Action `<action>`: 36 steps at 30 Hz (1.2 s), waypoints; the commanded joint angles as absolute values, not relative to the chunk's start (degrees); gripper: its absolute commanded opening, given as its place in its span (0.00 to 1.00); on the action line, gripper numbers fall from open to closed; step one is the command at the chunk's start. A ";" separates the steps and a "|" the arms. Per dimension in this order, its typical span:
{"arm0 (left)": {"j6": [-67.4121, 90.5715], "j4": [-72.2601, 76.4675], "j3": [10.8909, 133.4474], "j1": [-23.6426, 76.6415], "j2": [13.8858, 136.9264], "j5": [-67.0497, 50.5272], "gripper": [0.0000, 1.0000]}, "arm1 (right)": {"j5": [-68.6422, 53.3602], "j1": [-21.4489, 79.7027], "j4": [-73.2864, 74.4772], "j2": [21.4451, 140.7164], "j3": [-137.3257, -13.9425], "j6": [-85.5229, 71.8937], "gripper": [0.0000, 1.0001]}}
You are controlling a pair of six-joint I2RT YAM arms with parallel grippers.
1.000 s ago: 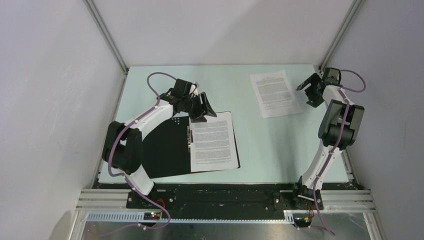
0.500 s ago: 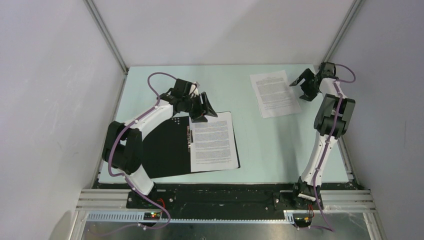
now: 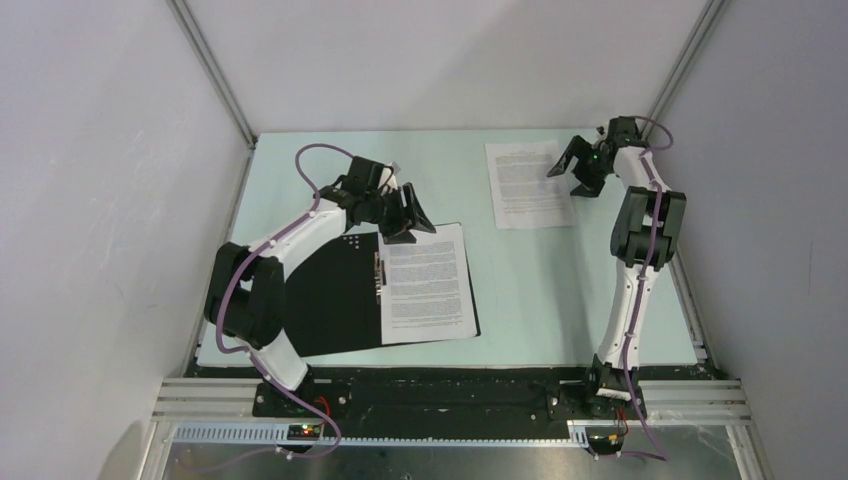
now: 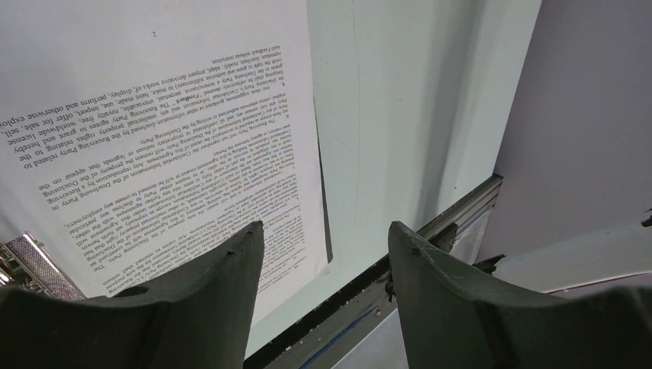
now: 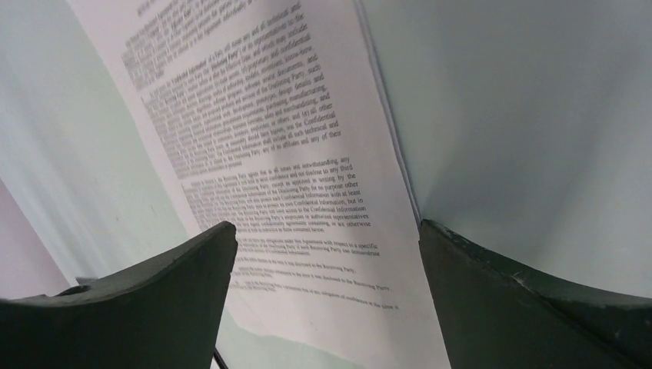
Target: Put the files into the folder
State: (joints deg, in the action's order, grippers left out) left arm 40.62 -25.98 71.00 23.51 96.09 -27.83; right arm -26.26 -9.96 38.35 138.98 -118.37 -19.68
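Note:
The folder (image 3: 325,300) lies open at the near left, black inside up, with its metal clip (image 3: 377,277) along the spine. One of the files (image 3: 428,283) rests on its right half. Above that sheet's far edge, my left gripper (image 3: 413,232) hangs open and empty. In the left wrist view the sheet (image 4: 154,115) and the clip (image 4: 38,265) lie below the open left gripper (image 4: 327,227). The other sheet (image 3: 525,185) lies flat at the far right. My right gripper (image 3: 570,180) is open over its right edge, and in the right wrist view this sheet (image 5: 292,192) fills the gap of the right gripper (image 5: 327,224).
White enclosure walls with metal corner posts (image 3: 212,72) close in the pale green table (image 3: 540,290) at left, back and right. A black strip and metal rail (image 3: 450,395) run along the near edge by the arm bases.
My right gripper has swung left from the far right corner onto the far sheet, and that sheet has slid left with it. The left arm, the folder and its sheet have not moved.

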 commanded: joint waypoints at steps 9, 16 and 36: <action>43.80 -23.61 84.72 24.09 106.46 -22.85 0.66 | -17.61 -3.60 48.28 136.73 -110.69 -15.24 0.96; 46.60 -23.25 105.85 25.15 125.39 -24.04 0.69 | -19.18 -3.75 48.39 132.12 -105.19 -16.45 0.95; 59.57 -22.76 123.33 30.75 145.91 -16.59 0.69 | -19.81 -4.14 45.09 130.11 -100.40 -18.42 0.93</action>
State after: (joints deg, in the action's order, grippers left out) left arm 56.01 -23.05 123.46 30.06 146.10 -20.08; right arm -21.87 -4.25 41.95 126.54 -99.26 -19.68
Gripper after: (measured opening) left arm 0.692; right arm 0.936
